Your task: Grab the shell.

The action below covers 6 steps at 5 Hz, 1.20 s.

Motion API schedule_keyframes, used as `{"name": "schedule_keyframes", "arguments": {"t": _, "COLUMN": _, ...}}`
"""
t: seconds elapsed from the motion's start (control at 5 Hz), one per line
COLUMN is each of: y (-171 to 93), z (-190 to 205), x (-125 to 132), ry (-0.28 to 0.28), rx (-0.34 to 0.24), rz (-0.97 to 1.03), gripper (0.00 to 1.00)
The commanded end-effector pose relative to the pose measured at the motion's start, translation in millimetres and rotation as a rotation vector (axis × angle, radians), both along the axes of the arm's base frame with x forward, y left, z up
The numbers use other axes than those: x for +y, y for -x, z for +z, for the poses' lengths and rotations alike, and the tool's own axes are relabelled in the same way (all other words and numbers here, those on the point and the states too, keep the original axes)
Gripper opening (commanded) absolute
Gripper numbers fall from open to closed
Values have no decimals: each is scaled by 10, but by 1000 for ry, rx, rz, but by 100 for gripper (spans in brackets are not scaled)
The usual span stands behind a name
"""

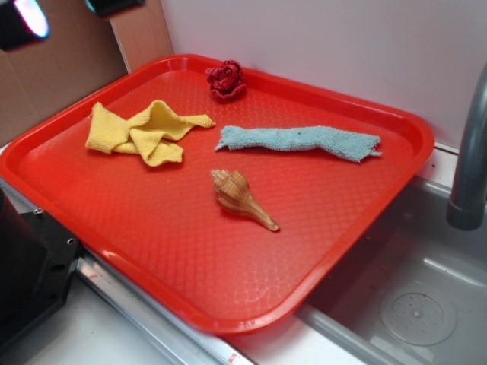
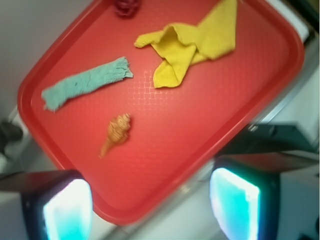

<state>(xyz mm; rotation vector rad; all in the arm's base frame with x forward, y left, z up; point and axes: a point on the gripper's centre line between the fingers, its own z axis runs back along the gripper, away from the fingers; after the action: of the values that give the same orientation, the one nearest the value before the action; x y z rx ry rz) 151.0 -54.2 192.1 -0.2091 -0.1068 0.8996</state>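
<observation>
Gripper [image 2: 150,207] high above the tray's [image 1: 152,251] near edge, jaws released, holding nothing; grab not begun, descent and closing left. Shell [image 1: 240,198] lies loose mid-tray, long axis diagonal, tail toward near-right corner, head toward far-left. Beyond: yellow cloth [image 1: 144,131], blue cloth [image 1: 300,140], rose [image 1: 227,79] at far edge.

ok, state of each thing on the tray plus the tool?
shell: lying on its side, untouched, apart from both cloths
yellow cloth: crumpled, folded over itself
blue cloth: rolled into a strip
red fabric ball: at the tray's far rim
tool: open, high above the tray, empty
</observation>
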Motion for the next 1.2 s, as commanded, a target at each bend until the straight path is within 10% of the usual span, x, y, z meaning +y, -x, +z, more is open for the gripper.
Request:
{"name": "schedule_keyframes", "arguments": {"t": 0.0, "y": -476, "z": -530, "x": -185, "ry": -48, "rx": 3, "rz": 377, "gripper": 100}}
{"name": "schedule_keyframes", "arguments": {"t": 1.0, "y": -670, "z": -1698, "x": -344, "ry": -237, "rx": 144, "rz": 363, "gripper": 100}}
